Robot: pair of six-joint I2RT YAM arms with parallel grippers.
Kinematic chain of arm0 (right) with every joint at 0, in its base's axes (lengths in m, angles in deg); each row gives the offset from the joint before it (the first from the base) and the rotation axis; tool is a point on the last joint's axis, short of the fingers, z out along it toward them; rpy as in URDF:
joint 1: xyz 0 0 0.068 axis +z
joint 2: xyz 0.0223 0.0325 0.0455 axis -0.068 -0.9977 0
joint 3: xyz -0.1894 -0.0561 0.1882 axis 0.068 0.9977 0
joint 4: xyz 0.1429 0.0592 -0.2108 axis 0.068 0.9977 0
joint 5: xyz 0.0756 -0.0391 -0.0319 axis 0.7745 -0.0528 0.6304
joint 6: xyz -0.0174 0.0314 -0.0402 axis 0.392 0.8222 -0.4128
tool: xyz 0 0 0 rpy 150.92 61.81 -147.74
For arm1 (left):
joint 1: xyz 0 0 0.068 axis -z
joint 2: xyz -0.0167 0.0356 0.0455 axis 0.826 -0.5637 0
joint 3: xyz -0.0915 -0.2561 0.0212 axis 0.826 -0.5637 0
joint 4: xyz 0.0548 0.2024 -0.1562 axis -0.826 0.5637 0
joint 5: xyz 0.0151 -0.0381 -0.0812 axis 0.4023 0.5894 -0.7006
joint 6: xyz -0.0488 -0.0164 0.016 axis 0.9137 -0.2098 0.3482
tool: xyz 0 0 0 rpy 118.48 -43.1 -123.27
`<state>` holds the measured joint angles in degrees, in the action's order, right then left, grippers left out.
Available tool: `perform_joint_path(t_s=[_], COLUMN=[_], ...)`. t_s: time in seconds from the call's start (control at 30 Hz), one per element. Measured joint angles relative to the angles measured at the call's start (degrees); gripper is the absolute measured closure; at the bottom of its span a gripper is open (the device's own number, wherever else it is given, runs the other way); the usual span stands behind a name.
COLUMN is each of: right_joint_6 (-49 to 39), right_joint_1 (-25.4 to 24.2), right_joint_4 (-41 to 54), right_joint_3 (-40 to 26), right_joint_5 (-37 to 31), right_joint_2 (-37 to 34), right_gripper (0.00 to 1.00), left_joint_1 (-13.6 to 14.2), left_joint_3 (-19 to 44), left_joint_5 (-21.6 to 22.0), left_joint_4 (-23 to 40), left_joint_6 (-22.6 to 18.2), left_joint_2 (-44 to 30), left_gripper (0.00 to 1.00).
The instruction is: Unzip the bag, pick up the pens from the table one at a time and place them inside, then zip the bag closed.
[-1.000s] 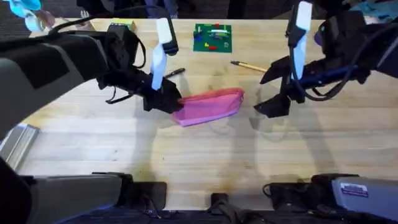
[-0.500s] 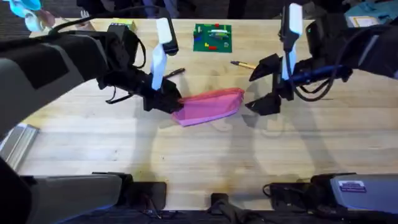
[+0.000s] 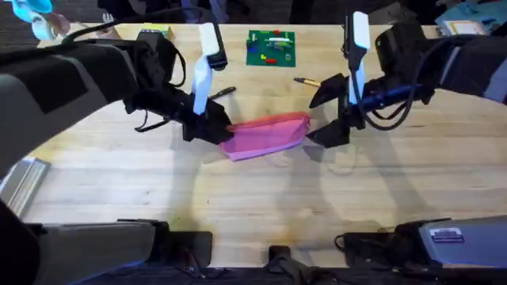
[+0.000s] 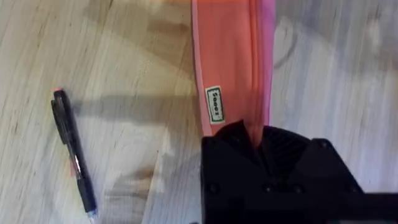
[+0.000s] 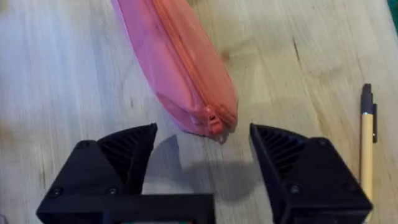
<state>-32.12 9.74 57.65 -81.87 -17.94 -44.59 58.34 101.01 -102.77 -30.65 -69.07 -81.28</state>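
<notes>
The pink bag (image 3: pixel 266 134) lies on the table (image 3: pixel 253 198), zipper closed along its length. My left gripper (image 3: pixel 215 129) is shut on the bag's left end; the left wrist view shows the bag (image 4: pixel 231 68) pinched between my left gripper's (image 4: pixel 256 135) fingers. My right gripper (image 3: pixel 322 113) stands open just off the bag's right end. In the right wrist view the zipper pull (image 5: pixel 214 123) sits between that gripper's (image 5: pixel 203 157) spread fingers, untouched. The black pen (image 3: pixel 221 93) (image 4: pixel 73 152) lies behind the bag's left end. The tan pen (image 3: pixel 314 82) (image 5: pixel 367 142) lies behind my right gripper.
A green board with small coloured pieces (image 3: pixel 271 47) lies at the table's far edge. A yellow and black box (image 3: pixel 154 33) sits at the far left. A metal piece (image 3: pixel 20 184) sticks out at the table's left edge. Bare wood stretches in front of the bag.
My right gripper has moved left across the table, from well right of the bag to its right end, still open. The left gripper and bag have stayed put.
</notes>
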Motion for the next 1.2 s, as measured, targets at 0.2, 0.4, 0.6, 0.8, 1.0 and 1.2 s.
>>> perform_joint_path(t_s=[0.2, 0.4, 0.6, 0.8, 1.0, 1.2], right_joint_6=[-0.2, -0.4, -0.7, -0.6, -0.6, -0.6], right_joint_1=[0.0, 0.0, 0.0, 0.0, 0.0, 0.0], right_joint_4=[-0.3, -0.5, -1.6, -1.8, -1.4, -0.5], right_joint_3=[0.0, 0.0, 0.0, 0.0, -0.1, -0.1], right_joint_5=[0.0, 0.0, 0.0, 0.0, 0.0, -0.1], right_joint_2=[0.0, 0.0, -0.6, -1.5, -1.5, 0.2], right_gripper=[0.275, 0.432, 0.667, 0.965, 0.972, 0.971], left_joint_1=[0.0, 0.0, 0.0, 0.0, 0.0, 0.0], left_joint_3=[0.0, 0.0, 0.0, 0.0, 0.0, 0.0], left_joint_5=[0.0, 0.0, 0.0, 0.0, 0.0, 0.0], left_joint_4=[-0.2, -0.2, -0.2, -0.2, -0.2, -0.2], left_joint_6=[0.0, 0.0, 0.0, 0.0, 0.0, 0.0], left_joint_2=[0.0, 0.0, 0.0, 0.0, 0.0, 0.0], left_gripper=[0.958, 0.958, 0.959, 0.959, 0.959, 0.959])
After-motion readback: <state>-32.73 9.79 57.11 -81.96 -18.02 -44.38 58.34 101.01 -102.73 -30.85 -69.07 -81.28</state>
